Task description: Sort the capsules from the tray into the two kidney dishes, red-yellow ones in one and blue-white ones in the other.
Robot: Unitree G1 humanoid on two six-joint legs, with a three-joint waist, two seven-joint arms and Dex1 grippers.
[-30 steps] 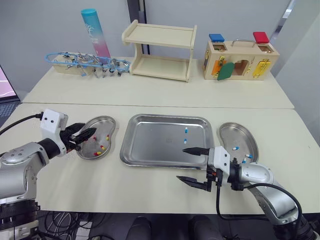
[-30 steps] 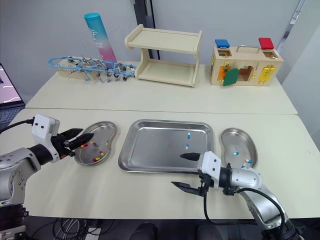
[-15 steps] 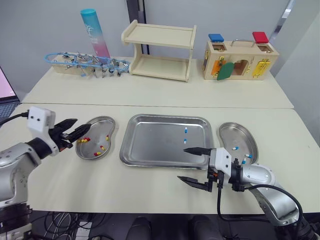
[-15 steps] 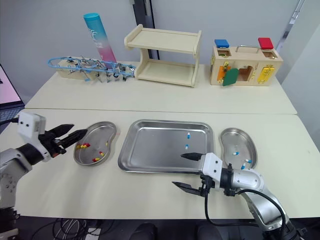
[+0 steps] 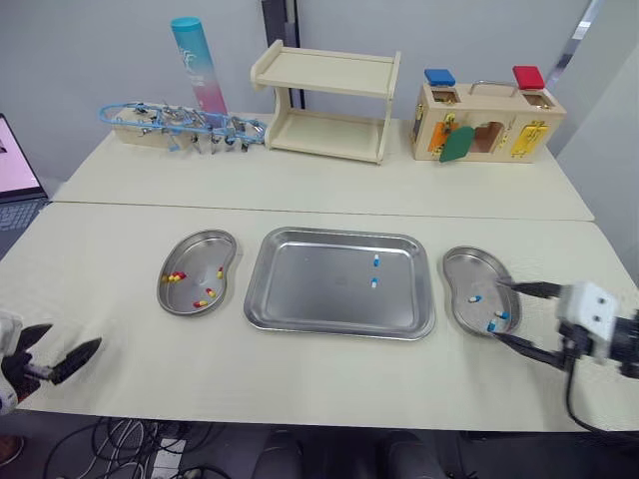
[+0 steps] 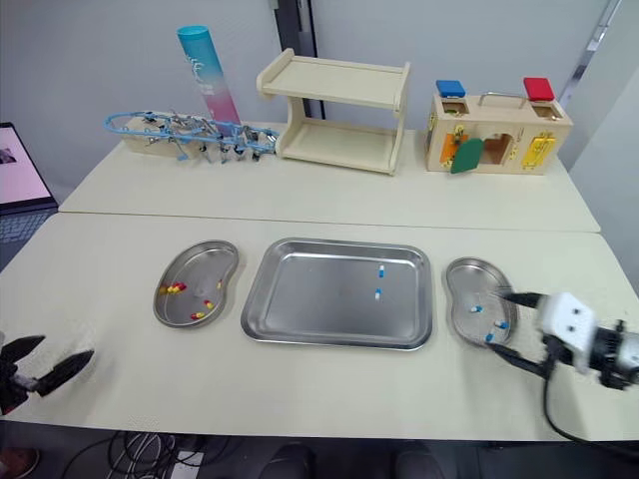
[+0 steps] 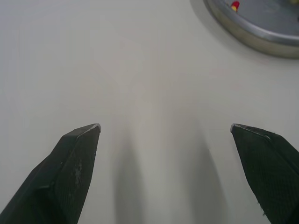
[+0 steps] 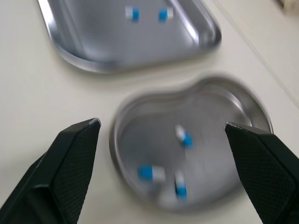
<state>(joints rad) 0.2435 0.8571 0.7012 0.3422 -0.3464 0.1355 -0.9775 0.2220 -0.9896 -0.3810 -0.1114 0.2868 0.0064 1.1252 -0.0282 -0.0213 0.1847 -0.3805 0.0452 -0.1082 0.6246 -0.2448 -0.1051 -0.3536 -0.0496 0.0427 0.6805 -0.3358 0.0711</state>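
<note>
At the lower left of the head view the left end effector hangs over bare worktop, fingers spread wide and empty, well apart from the left kidney dish; that dish holds several red-yellow capsules. In the centre, the tray carries two blue-white capsules, one just below the other, toward its upper right. The right kidney dish holds three more blue-white ones. At the lower right, the right end effector sits at that dish's outer edge, also wide and carrying nothing. The sort looks nearly done, between picks. The next move likely falls to the right arm: reach over the dish to the tray; settle the fingers either side of one capsule; close gently, since the small thing may skid on the metal.
</note>
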